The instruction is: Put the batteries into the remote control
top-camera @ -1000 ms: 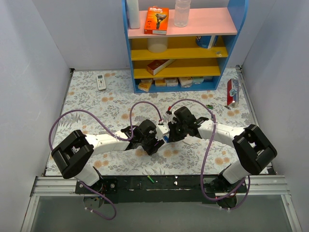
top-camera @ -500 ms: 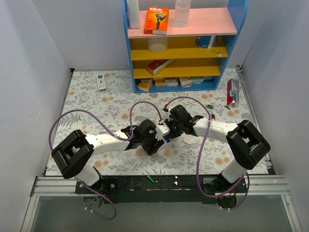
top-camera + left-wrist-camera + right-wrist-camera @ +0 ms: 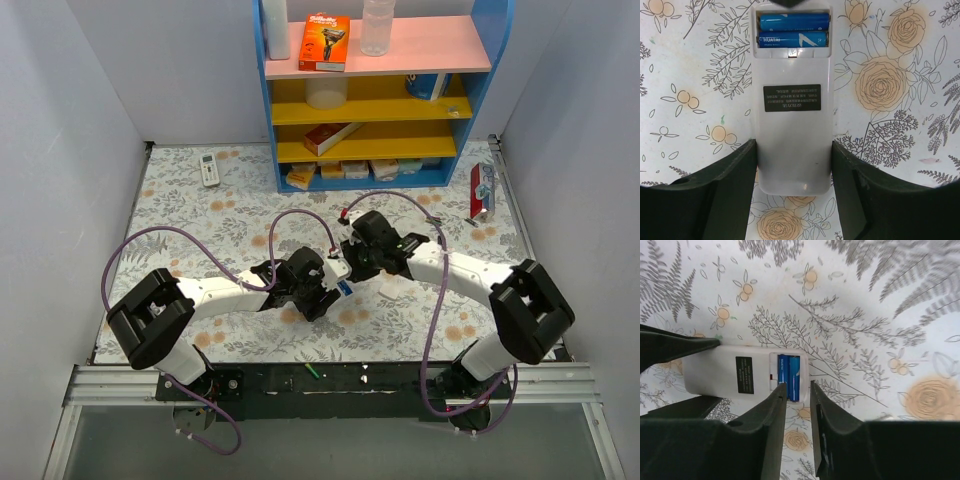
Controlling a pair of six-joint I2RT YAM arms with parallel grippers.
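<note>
The remote control (image 3: 792, 150) lies face down at the centre of the left wrist view, its plain white back upward and its battery recess uncovered at the top edge of the frame. Two blue batteries (image 3: 793, 31) sit side by side in that recess, the lower one printed HUATAI. A dark label (image 3: 792, 97) sits just below the recess.

I see the left gripper (image 3: 793, 147) clamped on the remote control, one black finger pressed against each long side of its lower half. In the right wrist view the right gripper (image 3: 797, 385) hangs over the recess end with its two fingers (image 3: 772, 410) narrowly apart. Nothing is held between them, and a blue cell shows through the gap.

In the top view both grippers meet at the middle of the floral tablecloth (image 3: 180, 220). The white battery cover lies just to the right of centre, and a second white remote (image 3: 209, 168) lies well apart at upper left. A blue shelf unit (image 3: 500, 30) stands at the top, with an orange razor box (image 3: 324, 41) on its pink top shelf.
</note>
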